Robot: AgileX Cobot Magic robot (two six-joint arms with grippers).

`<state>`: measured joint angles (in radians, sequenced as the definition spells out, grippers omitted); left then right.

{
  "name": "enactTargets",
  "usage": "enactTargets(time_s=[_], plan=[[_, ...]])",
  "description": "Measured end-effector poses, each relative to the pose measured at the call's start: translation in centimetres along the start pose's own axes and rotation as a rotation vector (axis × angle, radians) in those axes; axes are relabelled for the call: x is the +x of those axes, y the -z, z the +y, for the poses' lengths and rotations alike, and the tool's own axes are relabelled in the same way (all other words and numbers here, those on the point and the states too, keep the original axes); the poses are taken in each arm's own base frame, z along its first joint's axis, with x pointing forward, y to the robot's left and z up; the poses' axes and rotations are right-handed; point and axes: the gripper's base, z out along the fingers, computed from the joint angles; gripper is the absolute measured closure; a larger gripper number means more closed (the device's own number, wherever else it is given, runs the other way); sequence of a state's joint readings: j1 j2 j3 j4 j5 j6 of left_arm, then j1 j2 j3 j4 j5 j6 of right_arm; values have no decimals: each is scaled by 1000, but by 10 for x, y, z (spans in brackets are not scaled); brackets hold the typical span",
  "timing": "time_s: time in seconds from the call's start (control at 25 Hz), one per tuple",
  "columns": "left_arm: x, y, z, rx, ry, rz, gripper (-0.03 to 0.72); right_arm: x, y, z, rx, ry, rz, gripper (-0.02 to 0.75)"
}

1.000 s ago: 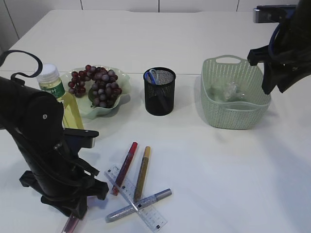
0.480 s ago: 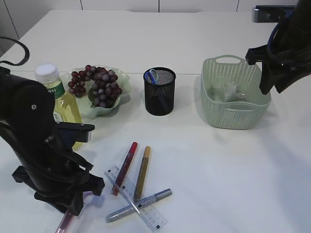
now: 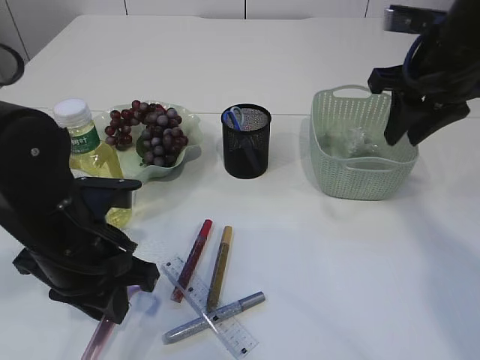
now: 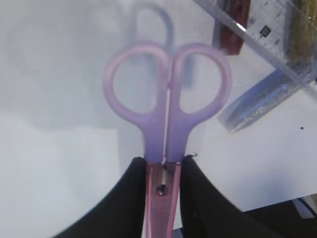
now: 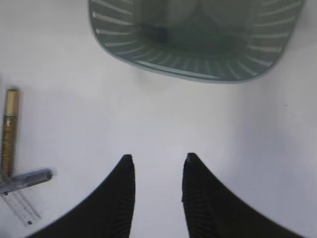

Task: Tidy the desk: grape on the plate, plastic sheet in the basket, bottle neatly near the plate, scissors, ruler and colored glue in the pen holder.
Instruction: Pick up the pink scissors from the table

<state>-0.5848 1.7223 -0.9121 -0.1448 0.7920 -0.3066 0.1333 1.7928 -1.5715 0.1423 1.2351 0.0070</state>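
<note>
Scissors sit clamped in your left hand just beside the ruler, clearer at the wrist; right hand released, empty.

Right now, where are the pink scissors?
The pink scissors are clamped in the left gripper at the near-left of the table, lifted, just left of the ruler and glue pens.

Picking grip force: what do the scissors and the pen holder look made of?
Scissors: translucent pink-purple plastic handles, smooth and glossy; a rivet shows, and the blades are visible. Pen holder: black mesh, probably metal, since light shows through its perforated wall.
</note>
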Motion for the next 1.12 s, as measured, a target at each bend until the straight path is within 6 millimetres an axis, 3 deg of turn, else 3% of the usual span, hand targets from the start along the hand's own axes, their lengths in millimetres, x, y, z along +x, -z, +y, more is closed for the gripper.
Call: enactTargets(time_s=[0.64, 1.12], plan=[[1, 22, -3, 60, 10, -103, 538, -2, 7, 35, -395, 13, -28, 464], [-1, 38, -6, 105, 14, -196, 538, -4, 11, 42, -482, 51, -61, 463]])
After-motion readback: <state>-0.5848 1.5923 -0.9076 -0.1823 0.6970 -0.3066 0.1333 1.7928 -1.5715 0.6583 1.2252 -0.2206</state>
